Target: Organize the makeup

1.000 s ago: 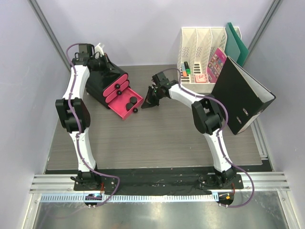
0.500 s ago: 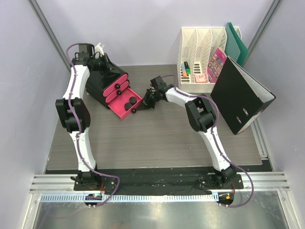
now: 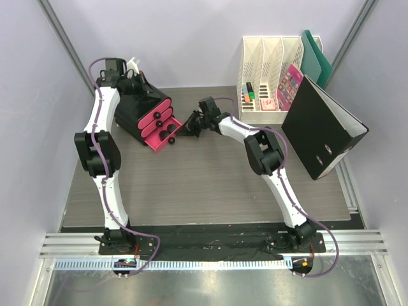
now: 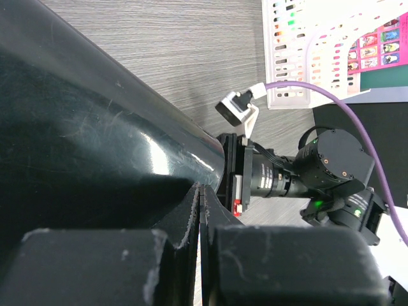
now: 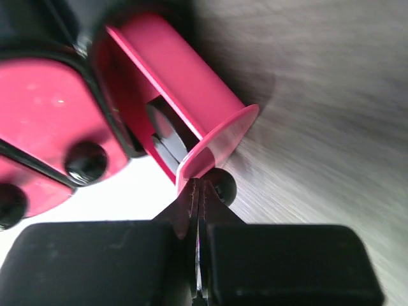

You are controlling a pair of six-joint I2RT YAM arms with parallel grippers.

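The drawer box (image 3: 132,118) stands just left of the right pincer (image 3: 181,132), its lowest drawer (image 3: 157,141) against the pincer; the file rack (image 3: 271,57) stands behind, to the right.

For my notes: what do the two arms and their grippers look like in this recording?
Both the left arm and right arm have white links with bulky black joints and black bases. A purple cable trails along each. The left gripper and right gripper are black, blocky and scuffed.

The walls (image 3: 191,38) are pale purple and plain. A gray table (image 3: 210,185) with wood lines fills the middle. A gray metal pole (image 3: 64,39) slants up in each back corner. Silver rails (image 3: 70,245) run along the near edge, shiny in soft light
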